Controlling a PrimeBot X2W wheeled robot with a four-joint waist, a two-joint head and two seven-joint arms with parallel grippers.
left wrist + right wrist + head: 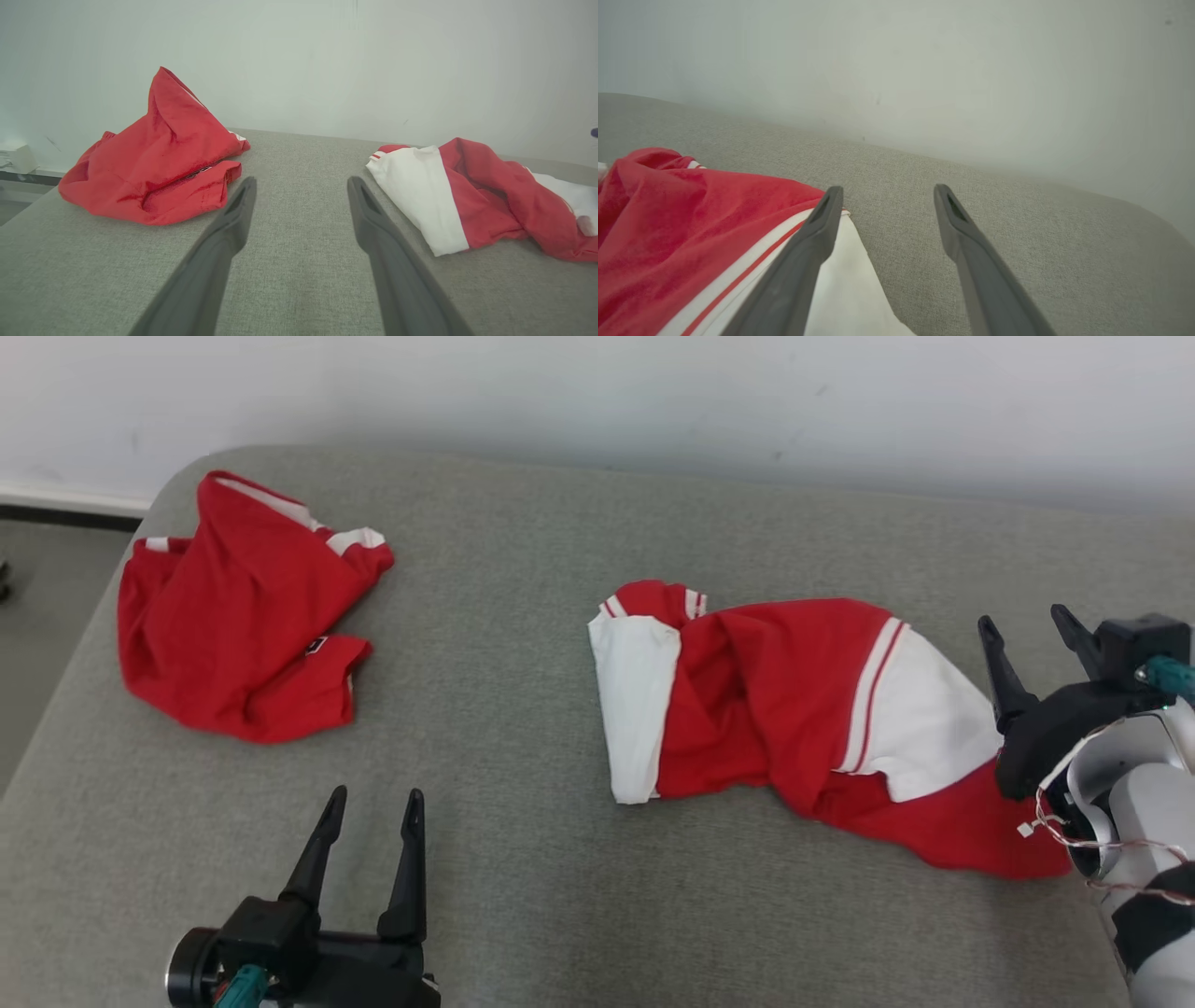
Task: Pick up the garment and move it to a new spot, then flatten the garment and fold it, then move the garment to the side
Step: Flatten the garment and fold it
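Head view shows you the crumpled red-and-white cloth garment (794, 709) right of centre on the grey fabric surface (523, 877), left gripper (375, 792) and right gripper (1022, 616) both spread empty, so pickup seems pending: close the right one on its nearest fold.

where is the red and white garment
In the head view the red and white garment lies crumpled right of centre on the grey fabric surface, its right end beside the right gripper.
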